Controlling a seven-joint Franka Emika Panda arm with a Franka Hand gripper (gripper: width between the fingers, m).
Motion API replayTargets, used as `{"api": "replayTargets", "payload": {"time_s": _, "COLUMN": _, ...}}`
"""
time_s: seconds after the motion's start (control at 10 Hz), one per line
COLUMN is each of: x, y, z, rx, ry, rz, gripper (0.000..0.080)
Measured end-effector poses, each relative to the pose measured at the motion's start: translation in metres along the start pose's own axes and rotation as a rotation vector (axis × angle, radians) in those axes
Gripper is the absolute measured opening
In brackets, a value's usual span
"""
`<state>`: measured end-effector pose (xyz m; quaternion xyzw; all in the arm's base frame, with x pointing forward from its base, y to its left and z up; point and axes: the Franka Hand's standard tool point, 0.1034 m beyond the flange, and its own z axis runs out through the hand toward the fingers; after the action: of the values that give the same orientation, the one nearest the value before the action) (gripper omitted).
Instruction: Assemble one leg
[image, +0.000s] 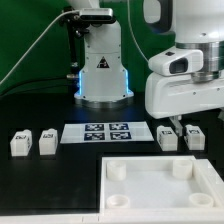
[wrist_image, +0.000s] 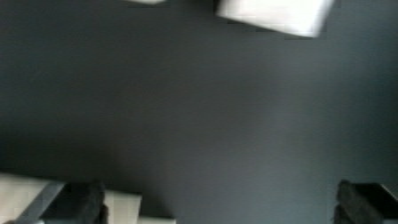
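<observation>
Four small white legs with black tags stand on the black table: two at the exterior view's left (image: 18, 143) (image: 46, 142) and two at its right (image: 168, 137) (image: 195, 137). My gripper (image: 177, 124) hangs just behind the rightmost leg. In the wrist view the gripper (wrist_image: 222, 205) is open and empty, with mostly bare table between its dark fingers (wrist_image: 80, 205). A blurred white piece (wrist_image: 125, 208) lies right beside one finger, reaching into the gap's edge. Another white block (wrist_image: 276, 12) shows at the far edge.
The large white square panel (image: 205, 185) with round corner sockets lies in front, close below the right legs. The marker board (image: 108, 132) lies between the leg pairs. The robot base (image: 103, 75) stands behind.
</observation>
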<state>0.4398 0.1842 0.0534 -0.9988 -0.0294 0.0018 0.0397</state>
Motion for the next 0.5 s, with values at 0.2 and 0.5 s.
{"api": "replayTargets", "payload": {"time_s": 0.2, "x": 0.000, "y": 0.002, "z": -0.001, "rx": -0.005, "ry": -0.030, "rz": -0.045, "gripper": 0.0648}}
{"api": "replayTargets", "payload": {"time_s": 0.5, "x": -0.015, "y": 0.003, "z": 0.001, "rx": -0.025, "ry": -0.217, "rz": -0.002, "gripper": 0.0648}}
